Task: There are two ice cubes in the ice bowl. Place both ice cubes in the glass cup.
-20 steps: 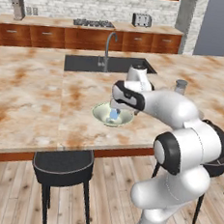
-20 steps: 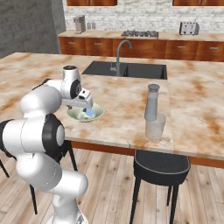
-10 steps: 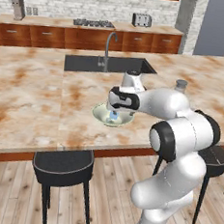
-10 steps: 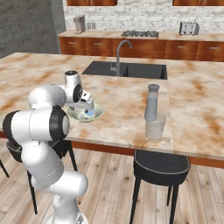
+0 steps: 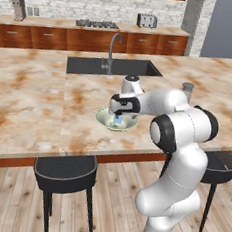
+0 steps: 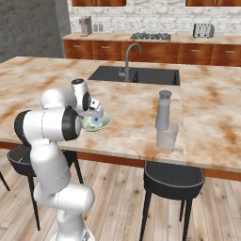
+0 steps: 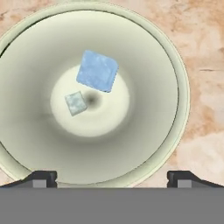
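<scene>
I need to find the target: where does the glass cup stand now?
In the right base view the glass cup stands near the front edge of the counter, just before the tall grey-topped shaker and well right of the bowl.

Both ice cubes [image 7: 97, 70] in ice bowl [image 7: 166, 65]; glass cup [image 6: 167, 135] before shaker [image 6: 163, 111].

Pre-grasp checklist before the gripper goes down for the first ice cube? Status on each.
1. Gripper open: ok, fingertips stand wide apart.
2. Gripper above the shallow pale greenish-white ice bowl: ok, the hand view looks straight into it.
3. Both cubes in the bowl: ok, the larger pale-blue ice cube and the smaller pale cube lie apart near the centre.
4. Nothing held: ok, no cube between the fingertips.
5. Clear glass cup upright on the marble counter: ok.
6. Cup free of obstruction: not ok, a tall grey-topped shaker stands close behind it.
</scene>
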